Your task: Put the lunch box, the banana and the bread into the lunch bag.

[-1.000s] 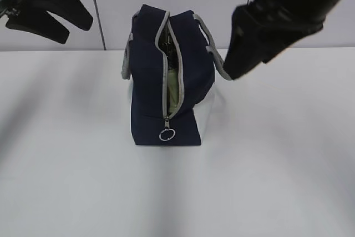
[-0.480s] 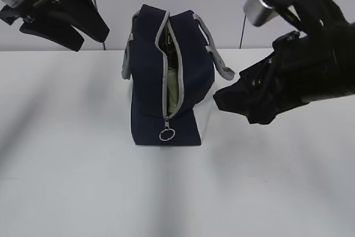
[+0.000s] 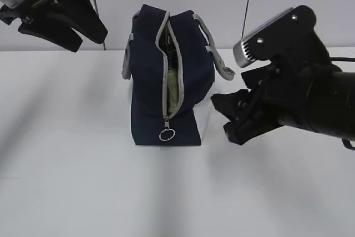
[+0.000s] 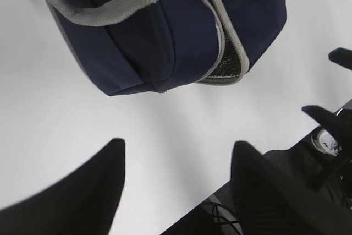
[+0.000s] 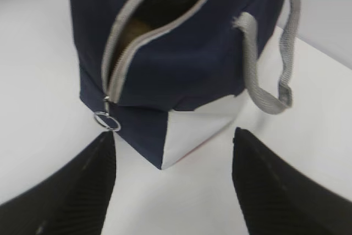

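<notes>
The navy lunch bag (image 3: 148,81) stands upright mid-table, its grey zipper open along the top and down the front to the ring pull (image 3: 167,134). Through the slit shows a pale green surface (image 3: 174,90) that looks like the lunch box lid. The banana and the bread are hidden. My left gripper (image 3: 87,40) hangs open and empty up at the back left of the bag; in its wrist view the left gripper (image 4: 179,146) is above bare table with the bag (image 4: 165,26) beyond. My right gripper (image 3: 223,116) is open and empty, at about mid-height beside the bag's right side, apart from it; its wrist view shows the right gripper (image 5: 174,135) facing the bag's corner (image 5: 165,81).
The white table (image 3: 83,181) stretches around the bag. Grey strap handles (image 3: 219,59) droop off the bag on both sides; one handle (image 5: 256,70) hangs close to my right fingers. A pale wall with dark seams stands behind the table.
The right arm came down from above the bag's right handle to about mid-height beside the bag, turning its jaws toward it. The left arm shifted slightly inward early, then held still.
</notes>
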Robot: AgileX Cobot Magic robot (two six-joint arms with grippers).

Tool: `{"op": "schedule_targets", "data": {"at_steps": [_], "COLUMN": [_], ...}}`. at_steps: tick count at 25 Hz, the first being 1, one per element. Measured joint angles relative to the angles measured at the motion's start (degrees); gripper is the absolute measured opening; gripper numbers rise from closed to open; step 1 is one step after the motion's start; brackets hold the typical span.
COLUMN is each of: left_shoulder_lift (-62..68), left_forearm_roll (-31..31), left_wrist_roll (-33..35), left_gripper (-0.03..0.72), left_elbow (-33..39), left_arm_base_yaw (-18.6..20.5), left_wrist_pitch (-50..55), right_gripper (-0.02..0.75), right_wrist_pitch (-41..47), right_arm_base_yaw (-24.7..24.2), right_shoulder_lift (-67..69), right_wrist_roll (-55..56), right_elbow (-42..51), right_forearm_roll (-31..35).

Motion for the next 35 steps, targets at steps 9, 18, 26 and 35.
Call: {"op": "schedule_targets", "data": {"at_steps": [9, 18, 26, 35], "left_shoulder_lift": [0.0, 0.0, 0.0, 0.0], "left_forearm_roll": [0.8, 1.0, 1.0, 1.0], "left_wrist_roll": [0.0, 0.0, 0.0, 0.0], "left_gripper": [0.424, 0.424, 0.424, 0.424], "left_elbow": [0.0, 0.0, 0.0, 0.0], "left_arm_base_yaw": [0.0, 0.0, 0.0, 0.0], "left_wrist_pitch": [0.0, 0.0, 0.0, 0.0], "right_gripper": [0.491, 0.491, 0.491, 0.491], "right_wrist_pitch": [-7.5, -24.0, -25.1, -24.8], "right_arm_base_yaw": [6.9, 6.9, 6.9, 1.1], "right_shoulder_lift": [5.3, 18.6, 22.6, 22.6], "right_wrist_roll": [19.8, 41.3, 46.8, 65.9], "right_elbow": [2.9, 5.6, 5.6, 5.6], "right_forearm_roll": [-20.1, -37.9, -40.6, -61.3]}}
